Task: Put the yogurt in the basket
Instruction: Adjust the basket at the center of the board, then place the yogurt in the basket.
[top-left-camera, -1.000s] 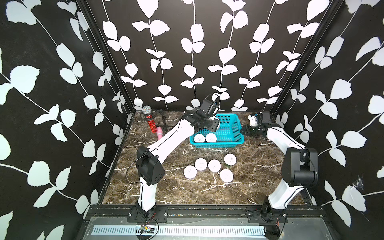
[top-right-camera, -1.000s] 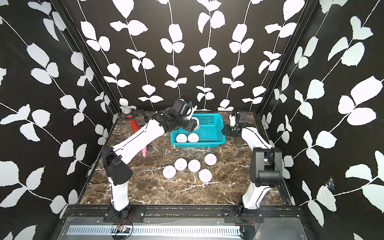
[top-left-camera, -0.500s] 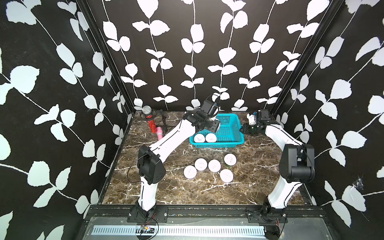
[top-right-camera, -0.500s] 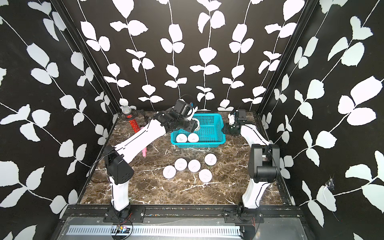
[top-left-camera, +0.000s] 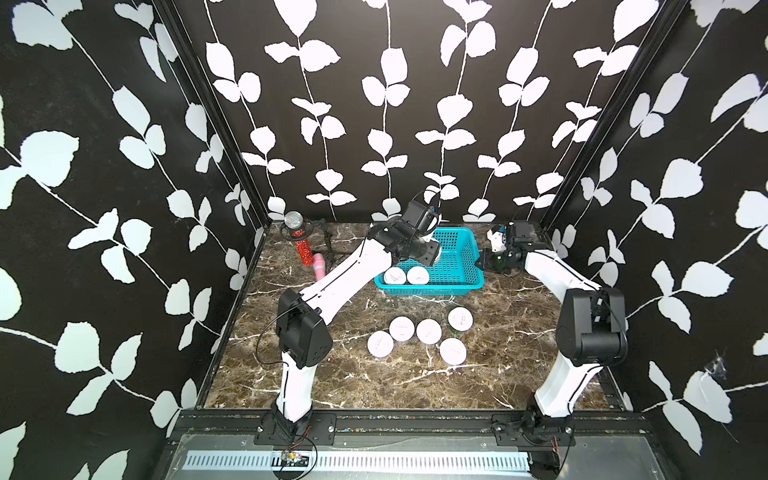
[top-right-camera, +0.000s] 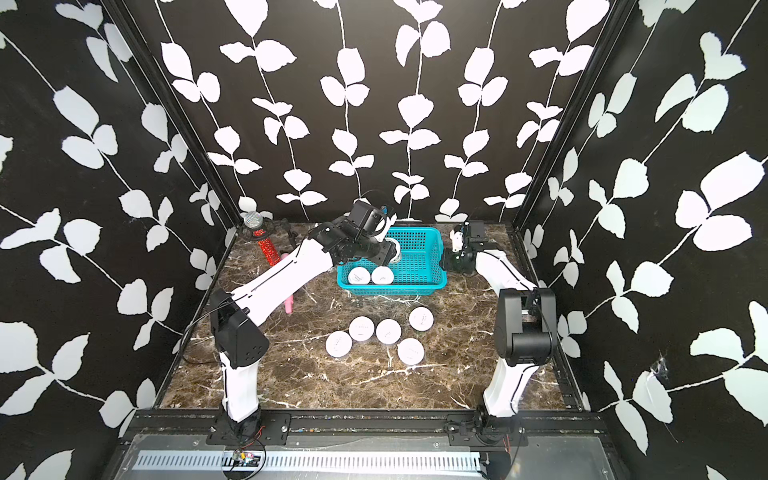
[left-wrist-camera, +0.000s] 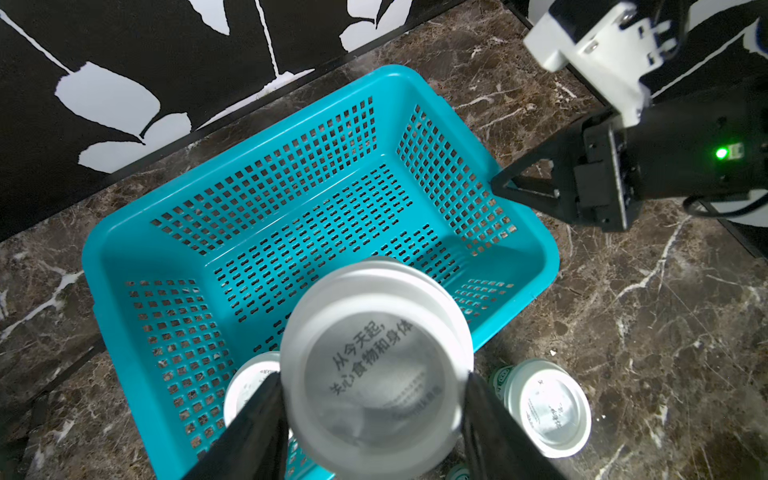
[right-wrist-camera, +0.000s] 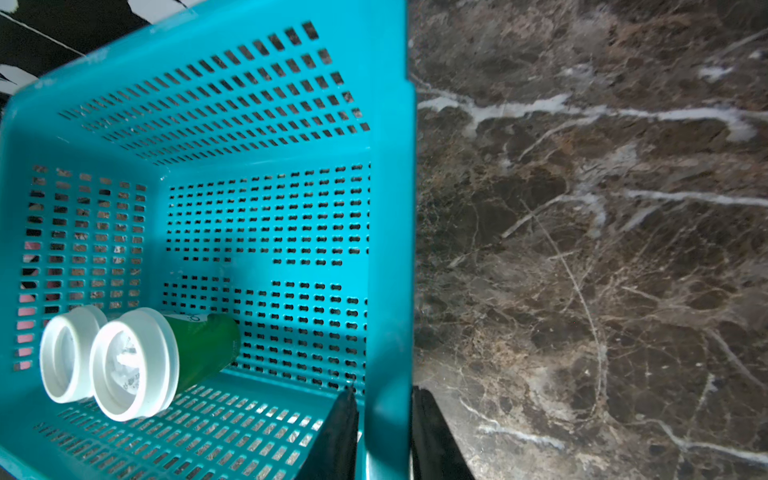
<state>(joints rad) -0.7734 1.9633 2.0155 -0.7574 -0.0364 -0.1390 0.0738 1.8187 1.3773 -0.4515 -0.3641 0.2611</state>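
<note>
My left end effector (left-wrist-camera: 372, 376) is clenched on a yogurt cup (left-wrist-camera: 376, 332), with a black finger pressed against each side. Only the left wrist view shows this. The round white lid (left-wrist-camera: 374, 399) faces that camera with its grey print legible, so the cup's axis runs back along the fingers (left-wrist-camera: 253, 428) toward the wrist. In both top views the wrist hides nearly all of it. The cup hangs over the left part of the turquoise basket (left-wrist-camera: 108, 249); it is clear of the floor.

My right end effector (right-wrist-camera: 384, 395) pinches the basket's right rim, one finger inside and one outside. The right wrist view alone shows the green sides of the two cups (right-wrist-camera: 133, 365) standing in the front left corner of the perforated plastic grid.

Five more cups (top-left-camera: 429, 331) stand clustered on the brown, marble-veined table (top-left-camera: 332, 374) in front of the basket.
</note>
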